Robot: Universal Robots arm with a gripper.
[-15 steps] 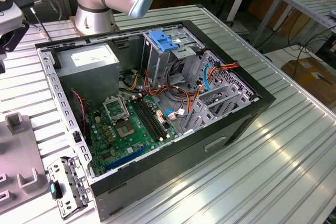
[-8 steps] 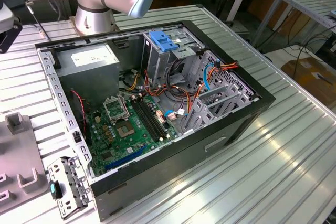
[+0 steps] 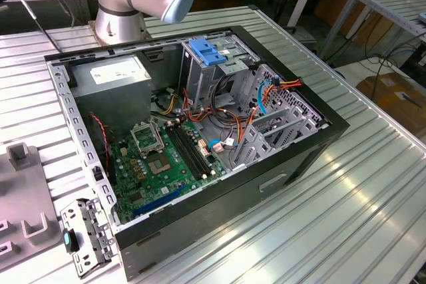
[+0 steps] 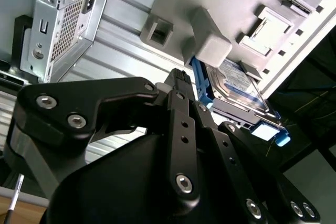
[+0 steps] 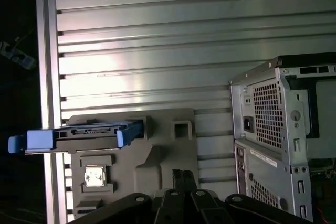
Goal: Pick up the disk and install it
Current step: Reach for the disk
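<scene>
The disk is a silver drive with blue side rails, standing on edge in a grey moulded fixture on the slatted table. In the second wrist view its labelled face shows behind a grey block of the fixture. My gripper hangs over the fixture, apart from the disk and off to one side of it. Its two black fingertips sit together with nothing between them, and the gripper looks the same in the second wrist view.
An open computer case lies on the aluminium table, with a motherboard, cables, a grey power supply and a metal drive cage topped by a blue latch. The case's rear panel stands near the fixture. The arm's base rises behind the case.
</scene>
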